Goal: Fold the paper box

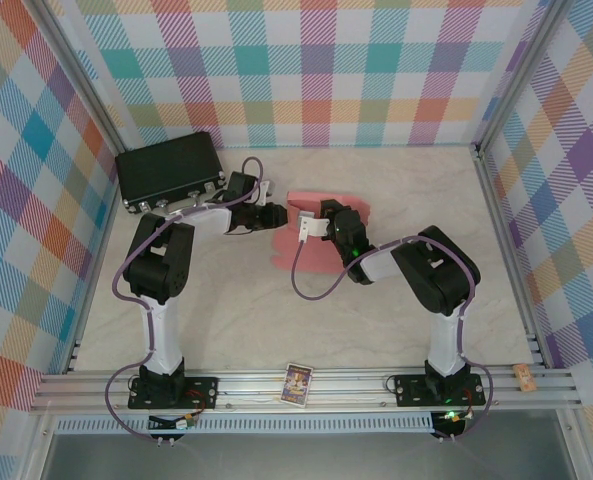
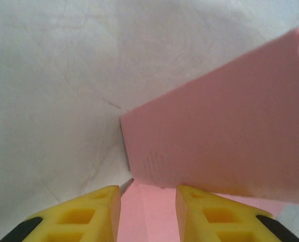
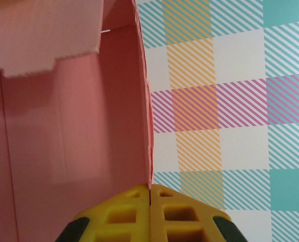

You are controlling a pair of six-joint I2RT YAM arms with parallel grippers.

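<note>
One paper box [image 1: 348, 208] and one black case [image 1: 168, 168] are being counted on the bench [image 1: 226, 320]. One small printed pack [image 1: 297, 384] and one small tan block [image 1: 522, 377] are being counted on the near rail [image 1: 366, 383]. Two arms are being counted, the left arm [image 1: 161, 265] and the right arm [image 1: 431, 270], with two end effectors, the left end effector [image 2: 148, 201] and the right end effector [image 3: 150, 201].

The pale, marble-patterned table top [image 1: 226, 320] carries a black rectangular hard case [image 1: 168, 168] in the upper left of the frame and a salmon-pink thin cardboard paper box [image 1: 311, 200] near the centre. On the aluminium rail [image 1: 376, 380] along the bottom lie a small printed card pack [image 1: 296, 384] and, lower right, a small tan block [image 1: 522, 377].
</note>
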